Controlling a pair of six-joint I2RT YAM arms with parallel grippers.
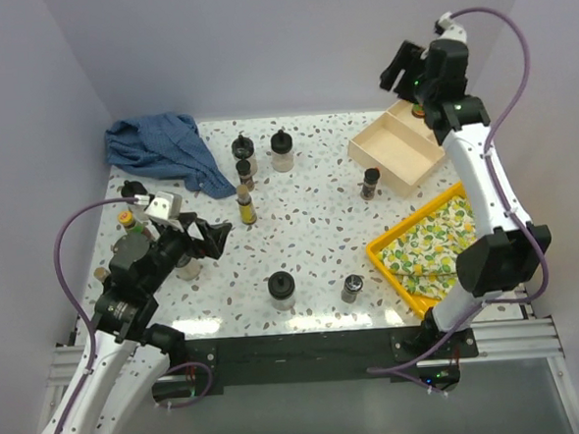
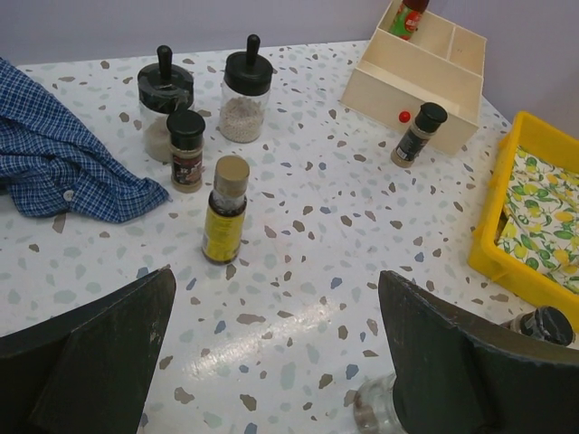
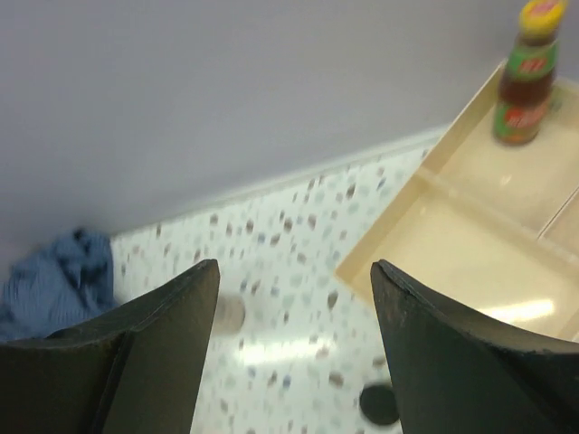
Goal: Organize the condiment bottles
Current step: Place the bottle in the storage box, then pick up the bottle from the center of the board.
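Since the left fingers (image 2: pixel 276 276) are spread wide and empty well above the bench (image 2: pixel 362 208), the yellow-labelled bottle (image 2: pixel 224 210) looks like their pick: upright, long axis vertical, at 11 o'clock ahead in the left wrist view. Right fingers (image 3: pixel 294 269), also open and empty, hang high near the beige tray (image 3: pixel 470 226), one sauce bottle (image 3: pixel 527 77) standing in it at 1 o'clock, so the left pair is nearer.

Right wrist view is soft throughout: blue cloth (image 3: pixel 59 280) is a smear, a tan cap (image 3: pixel 232 315) sits half behind a finger (image 3: pixel 154 353), and a dark lid (image 3: pixel 380 404) is clipped at the bottom edge. Left wrist: sauce bottle (image 2: pixel 409 20) loses its top to the frame. Clear jar (image 2: pixel 375 411) and black-lidded jar (image 2: pixel 547 324) are partly behind the left gripper's own finger.
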